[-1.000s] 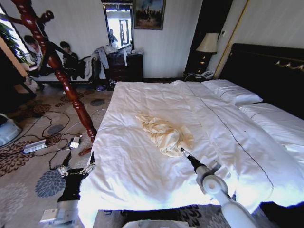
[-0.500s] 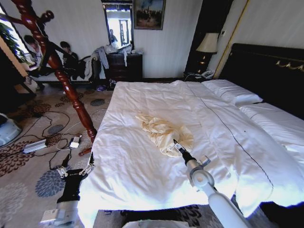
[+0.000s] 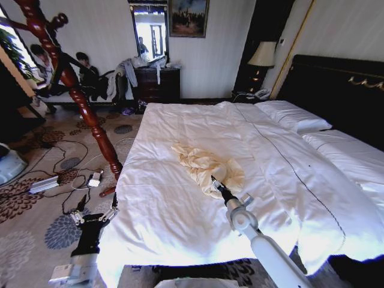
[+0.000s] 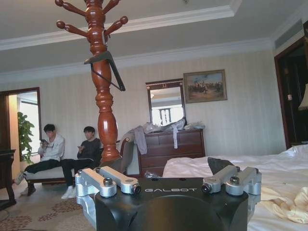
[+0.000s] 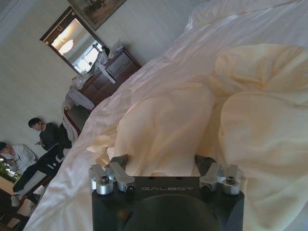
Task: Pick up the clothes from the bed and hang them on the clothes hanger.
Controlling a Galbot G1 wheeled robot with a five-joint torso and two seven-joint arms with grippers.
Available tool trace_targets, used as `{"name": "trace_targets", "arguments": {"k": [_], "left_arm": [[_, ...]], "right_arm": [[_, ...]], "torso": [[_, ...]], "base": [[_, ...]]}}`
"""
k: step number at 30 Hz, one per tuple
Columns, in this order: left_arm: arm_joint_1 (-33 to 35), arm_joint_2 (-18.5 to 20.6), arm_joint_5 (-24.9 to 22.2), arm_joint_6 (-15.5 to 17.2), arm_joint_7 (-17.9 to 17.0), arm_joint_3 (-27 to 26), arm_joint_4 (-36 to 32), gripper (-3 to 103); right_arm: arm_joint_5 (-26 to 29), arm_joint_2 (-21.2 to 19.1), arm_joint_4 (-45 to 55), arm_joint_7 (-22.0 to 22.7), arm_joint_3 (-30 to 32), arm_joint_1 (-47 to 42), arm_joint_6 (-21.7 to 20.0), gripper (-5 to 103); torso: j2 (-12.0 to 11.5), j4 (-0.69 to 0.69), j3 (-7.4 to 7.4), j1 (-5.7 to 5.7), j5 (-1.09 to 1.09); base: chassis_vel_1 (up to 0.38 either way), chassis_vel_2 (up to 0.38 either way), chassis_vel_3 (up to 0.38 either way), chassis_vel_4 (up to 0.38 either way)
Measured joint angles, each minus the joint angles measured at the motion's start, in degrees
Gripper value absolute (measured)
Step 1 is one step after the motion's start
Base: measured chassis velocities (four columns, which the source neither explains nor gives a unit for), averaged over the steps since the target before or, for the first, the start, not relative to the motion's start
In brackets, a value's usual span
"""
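The right claw [image 3: 213, 179] sits at the near edge of the clothes [image 3: 207, 168], fingers spread wide with the cream fabric bulging between them, not yet pinched. There is one garment: a single crumpled pale yellow heap, its long axis running from just ahead of this claw diagonally away and to the robot's left across the bed [image 3: 180, 222]. It lies on one white duvet, near the middle of the near half. The left claw [image 3: 95, 211] is held level, well above the bed's height, by its left edge, well apart from the garment, its fingers standing open. Beyond it rises one reddish-brown coat stand [image 4: 102, 82], with one dark clothes hanger [image 4: 107, 67] hooked on a peg. Farther off, past the right claw, two white pillows [image 3: 292, 115] lie against the black headboard [image 3: 336, 84].
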Motion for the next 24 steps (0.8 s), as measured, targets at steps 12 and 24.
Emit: {"name": "trace_targets", "arguments": {"k": [12,24], "left_arm": [[-0.16,-0.86,0.96,-0.22,-0.04,0.51,0.02,100],[-0.08,-1.09,1.51,-0.41,-0.13,0.66,-0.11,100]], "right_arm": [[-4.59,-0.23,-0.27,0.22,0.24,-0.32,0.8,34],[-5.52,-3.0,4.15,-3.35,2.67,-3.1,2.82,1]], "torso": [[0.0,0.0,0.0,0.0,0.0],[0.0,0.0,0.0,0.0,0.0]], "base": [[0.0,0.0,0.0,0.0],[0.0,0.0,0.0,0.0]]}}
